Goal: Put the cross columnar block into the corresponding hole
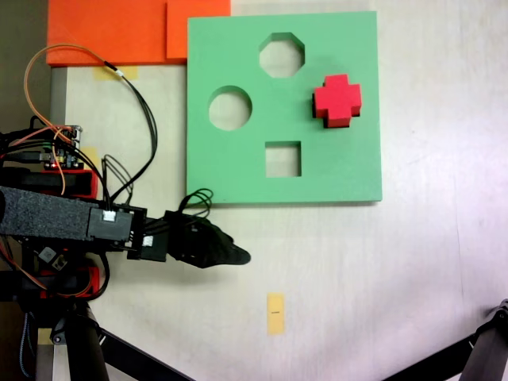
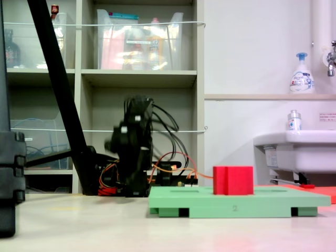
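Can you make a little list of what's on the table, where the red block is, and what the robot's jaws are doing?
board: green foam board with octagonal, round and square holes
red block: cross columnar block at the board's right side in the top-down fixed view, standing proud
gripper: gripper off the board, apart from the block
jaws: cannot tell open or shut

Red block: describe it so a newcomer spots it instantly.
Find the square green foam board on the pale table. Near its right edge in a fixed view sits the red block, standing proud of the surface. It is plus-shaped and the board's one red piece; the octagonal, round and square cutouts are open.
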